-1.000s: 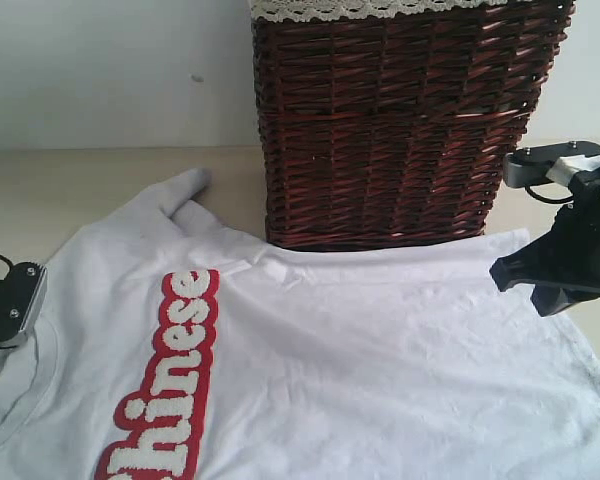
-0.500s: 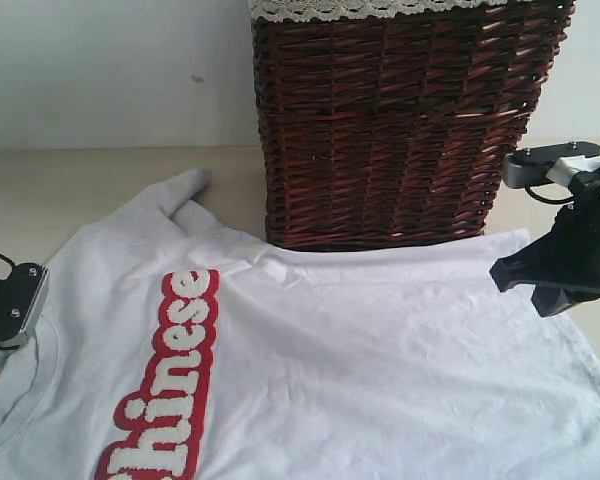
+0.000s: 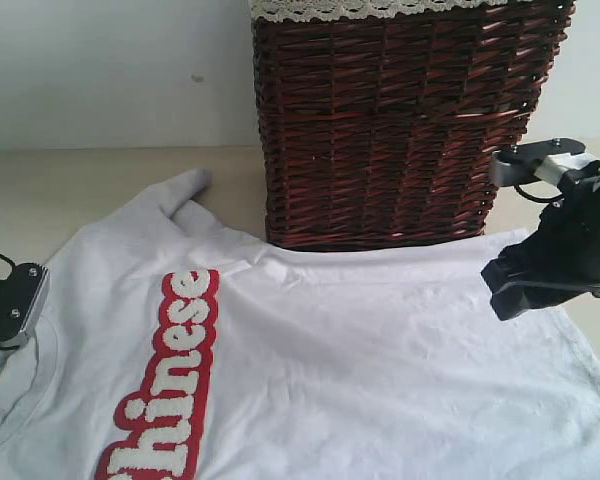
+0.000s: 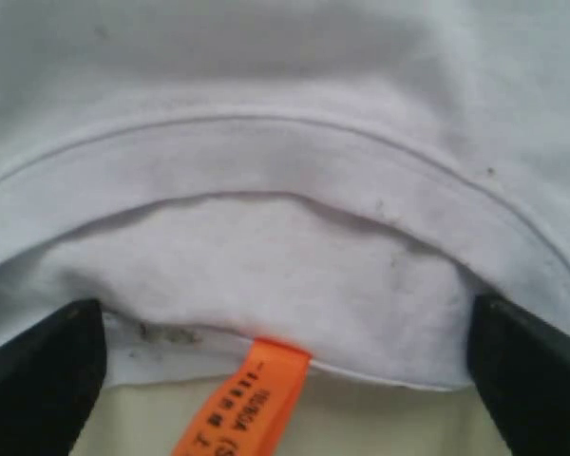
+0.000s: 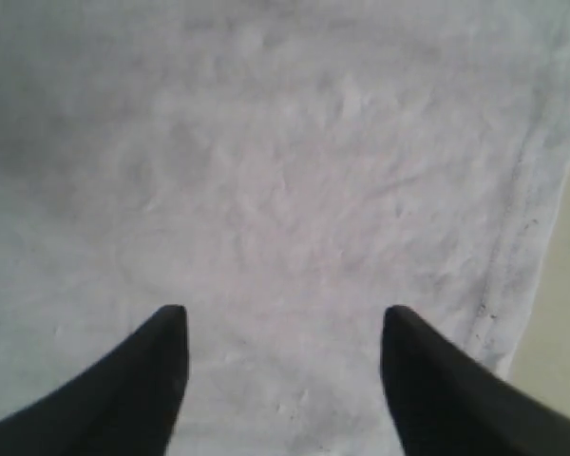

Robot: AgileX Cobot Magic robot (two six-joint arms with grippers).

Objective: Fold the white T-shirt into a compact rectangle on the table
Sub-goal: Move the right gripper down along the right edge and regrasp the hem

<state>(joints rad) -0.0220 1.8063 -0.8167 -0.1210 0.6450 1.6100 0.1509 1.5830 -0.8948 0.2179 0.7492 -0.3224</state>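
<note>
Standing beside the bench (image 3: 70, 190), entry for this moment.

Position: the white T-shirt (image 3: 380, 380) lies spread flat on the cream bench, printed side up. In the exterior view its neck end is at the left and its hem end at the right. One sleeve (image 3: 175, 195) points toward the wall, just left of the wicker basket (image 3: 400, 130). The basket is dark red-brown with a white lace trim (image 3: 380, 8) along its rim. It stands at the far side of the shirt, and the shirt's far edge runs right up to its foot.

Writing: the lettering (image 3: 170, 390) is fuzzy white outlined in red and runs across the chest. It reads "hinese", with part of a capital C cut off by the picture's lower edge. An orange label (image 4: 237, 404) hangs from the inner back of the collar (image 4: 266, 152). It carries small dark print, too blurred to read.

Left hand (image 4: 285, 313): spread wide at the neck opening, one dark finger (image 4: 38, 370) on each side of the back collar and the label between them. Nothing is pinched. I cannot tell whether the fingers touch the cloth.

Right hand (image 5: 285, 313): jaws apart above plain white cloth near the stitched edge (image 5: 513, 237), gripping nothing. A strip of bench shows just past that edge.
</note>
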